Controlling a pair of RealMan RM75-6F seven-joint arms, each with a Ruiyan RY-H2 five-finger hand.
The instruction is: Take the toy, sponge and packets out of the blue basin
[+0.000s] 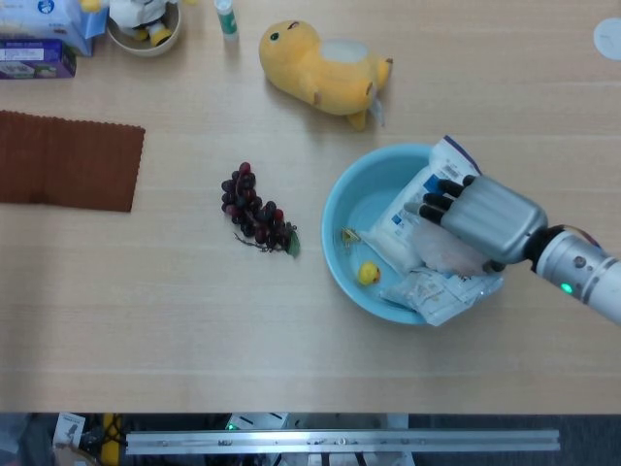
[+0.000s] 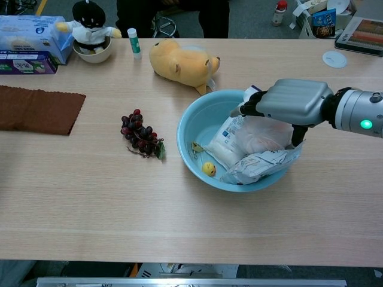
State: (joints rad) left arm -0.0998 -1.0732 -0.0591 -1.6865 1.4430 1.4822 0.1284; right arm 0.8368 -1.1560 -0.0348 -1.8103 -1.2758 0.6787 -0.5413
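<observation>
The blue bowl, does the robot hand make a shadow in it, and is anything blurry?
Chest view: the robot hand casts a soft shadow on the packets in the blue basin, all sharp. Head view: even light, hand sharp too.
</observation>
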